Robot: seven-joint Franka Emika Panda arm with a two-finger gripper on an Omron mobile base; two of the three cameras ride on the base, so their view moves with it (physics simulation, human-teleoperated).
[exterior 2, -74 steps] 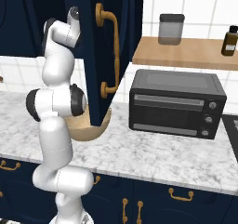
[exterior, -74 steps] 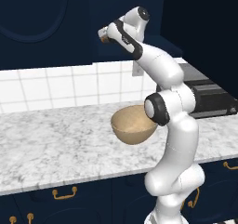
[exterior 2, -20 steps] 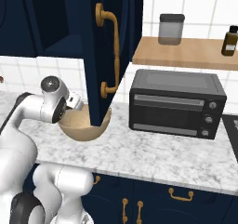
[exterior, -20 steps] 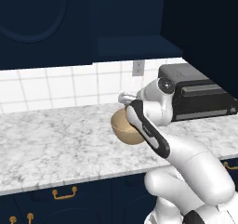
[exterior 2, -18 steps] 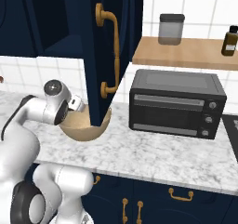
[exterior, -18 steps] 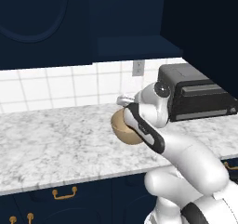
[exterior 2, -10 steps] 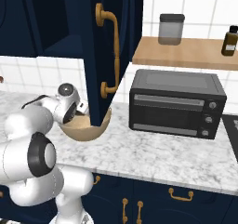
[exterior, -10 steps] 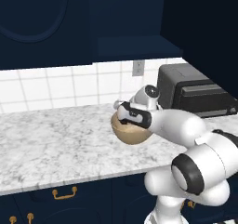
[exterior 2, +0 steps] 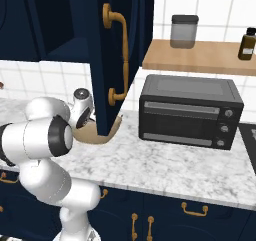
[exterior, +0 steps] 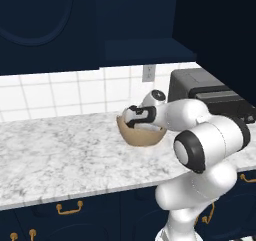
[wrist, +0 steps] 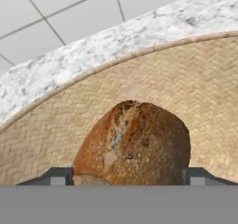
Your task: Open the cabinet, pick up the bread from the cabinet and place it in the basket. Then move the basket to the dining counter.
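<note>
Close up, the small rounded golden-brown bread bun (wrist: 134, 144) sat between the two dark finger tips of the gripper (wrist: 126, 175), low inside the round tan woven basket (wrist: 195, 93). The jaws stood wide on either side of the loaf; whether they pinched it or had let go could not be told, though the bun looked settled against the basket's weave. From the left base view the gripper (exterior: 136, 118) reached down over the basket (exterior: 141, 136), which stood on the white grey-veined marble counter (exterior: 60, 155), presumably so the bread could be lowered rather than dropped. Beyond, the dark navy wall cabinet door (exterior 2: 112, 45) with its long brass handle (exterior 2: 121, 55) hung open above the basket. Moving the basket was judged the remaining step.
</note>
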